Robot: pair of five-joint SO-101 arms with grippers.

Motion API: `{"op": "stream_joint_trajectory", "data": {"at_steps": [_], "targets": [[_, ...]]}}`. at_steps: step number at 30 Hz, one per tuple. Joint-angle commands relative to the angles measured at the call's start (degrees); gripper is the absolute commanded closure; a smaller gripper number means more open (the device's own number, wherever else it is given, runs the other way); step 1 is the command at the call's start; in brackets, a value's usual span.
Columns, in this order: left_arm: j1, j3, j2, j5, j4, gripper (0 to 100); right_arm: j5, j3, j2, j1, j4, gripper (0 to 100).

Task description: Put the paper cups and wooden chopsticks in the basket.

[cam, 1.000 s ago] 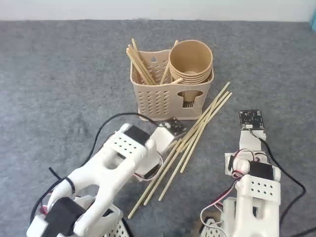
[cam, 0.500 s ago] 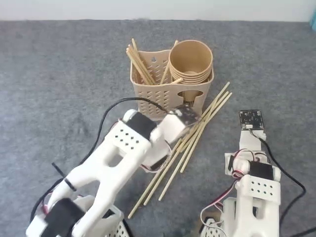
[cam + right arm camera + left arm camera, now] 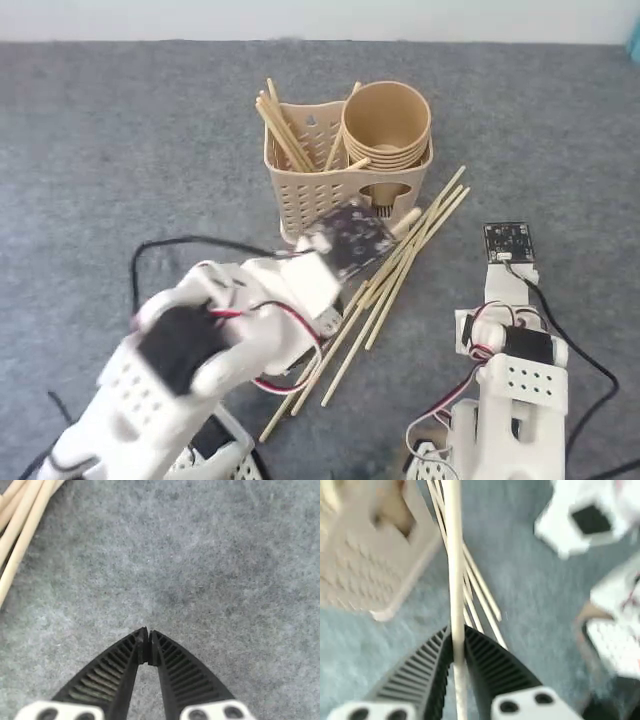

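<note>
A beige perforated basket (image 3: 340,195) stands at the table's middle, with stacked paper cups (image 3: 386,125) in one compartment and several wooden chopsticks (image 3: 288,132) in the other. More loose chopsticks (image 3: 385,295) lie slanted on the grey mat in front of it. My left gripper (image 3: 455,632) is shut on one chopstick (image 3: 454,555), held above the loose ones beside the basket (image 3: 365,560); that chopstick's end (image 3: 406,220) pokes out past the left wrist. My right gripper (image 3: 148,634) is shut on nothing, low over bare mat, with chopstick ends (image 3: 20,515) off to one side.
The right arm (image 3: 512,345) stands at the front right, just to the right of the loose chopsticks. A black cable (image 3: 170,245) loops off the left arm. Open grey mat lies to the left of and behind the basket.
The left arm has risen and swung toward the basket, lifting one chopstick off the pile. The right arm has kept still.
</note>
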Motion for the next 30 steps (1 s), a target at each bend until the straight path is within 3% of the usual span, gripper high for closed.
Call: {"op": "stream_joint_trajectory", "data": {"at_steps": [1,8,11,13,20,25,30], "targets": [[-5.1,-1.8,-7.21,1.41,-14.51,99,0.35,-0.18,-0.75,0.4,0.4,99.1],[-18.73,9.54,-12.66,12.84,-52.31,99,0.35,-0.18,-0.75,0.57,0.66,99.1],[-19.69,16.4,-13.36,13.1,-69.98,99,0.35,-0.18,-0.75,0.57,0.66,99.1],[-19.78,17.36,-12.84,12.48,-76.4,99,0.44,-0.18,-0.75,0.57,0.66,99.1],[-21.19,14.29,-10.11,11.96,-78.95,99,0.44,-0.18,-0.75,0.57,0.4,99.1],[-26.02,17.19,-11.43,11.96,-71.03,99,0.44,-0.18,-0.75,0.57,0.4,99.1],[-36.31,24.66,-18.37,11.78,-57.93,99,0.44,-0.18,-0.75,0.57,0.48,99.1]]}}
